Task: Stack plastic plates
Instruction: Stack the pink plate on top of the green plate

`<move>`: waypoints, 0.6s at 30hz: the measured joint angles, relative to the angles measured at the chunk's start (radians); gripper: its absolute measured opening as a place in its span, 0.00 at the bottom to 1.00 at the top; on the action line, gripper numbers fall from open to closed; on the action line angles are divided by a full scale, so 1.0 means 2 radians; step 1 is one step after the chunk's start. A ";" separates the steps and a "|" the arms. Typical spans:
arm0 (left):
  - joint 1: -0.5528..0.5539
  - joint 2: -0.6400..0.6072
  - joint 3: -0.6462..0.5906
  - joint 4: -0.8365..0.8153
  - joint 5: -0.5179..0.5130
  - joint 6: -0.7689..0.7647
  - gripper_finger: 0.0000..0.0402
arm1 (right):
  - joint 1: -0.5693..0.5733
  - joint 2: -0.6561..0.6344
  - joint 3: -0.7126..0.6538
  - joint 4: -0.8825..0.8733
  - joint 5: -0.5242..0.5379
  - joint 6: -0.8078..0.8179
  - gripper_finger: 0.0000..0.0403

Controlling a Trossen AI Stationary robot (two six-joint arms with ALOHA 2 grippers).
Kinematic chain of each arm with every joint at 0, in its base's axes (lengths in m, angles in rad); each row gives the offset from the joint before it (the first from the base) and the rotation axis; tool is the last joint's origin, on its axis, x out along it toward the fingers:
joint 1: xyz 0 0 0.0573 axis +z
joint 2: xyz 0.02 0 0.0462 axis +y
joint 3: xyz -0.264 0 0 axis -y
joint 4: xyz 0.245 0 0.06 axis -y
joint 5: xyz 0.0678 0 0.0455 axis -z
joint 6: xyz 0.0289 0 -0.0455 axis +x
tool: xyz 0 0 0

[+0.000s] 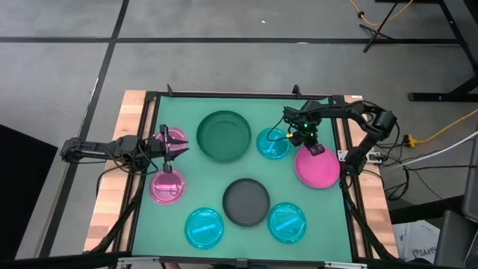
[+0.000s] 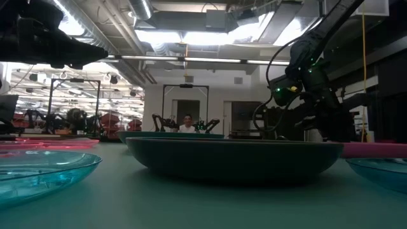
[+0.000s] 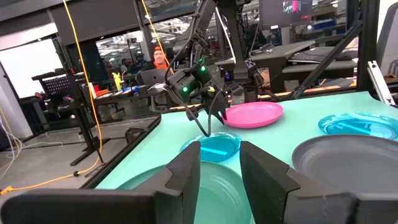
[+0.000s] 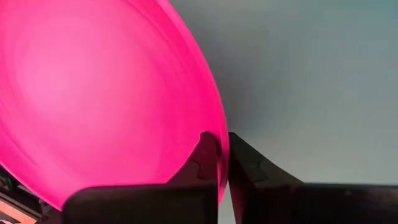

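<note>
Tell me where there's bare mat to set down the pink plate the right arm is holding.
The right gripper pinches the pink plate at its rim. Open mat lies between the dark green plate and the dark grey plate, and along the far edge. Crowded: the near row of cyan plates, and the left side, where the left gripper hovers over pink plates.

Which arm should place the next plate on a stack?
The right. Its hand is already shut on the rim of a pink plate beside a cyan plate. The left hand holds nothing, open above another pink plate.
</note>
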 joint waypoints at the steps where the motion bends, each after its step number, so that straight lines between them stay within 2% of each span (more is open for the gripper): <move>1: 0.000 0.000 0.000 0.000 0.000 0.000 0.27 | 0.000 0.000 0.000 0.000 0.000 0.000 0.00; 18: 0.000 0.000 0.000 0.000 0.000 0.000 0.27 | 0.000 0.000 0.001 -0.025 -0.040 0.000 0.00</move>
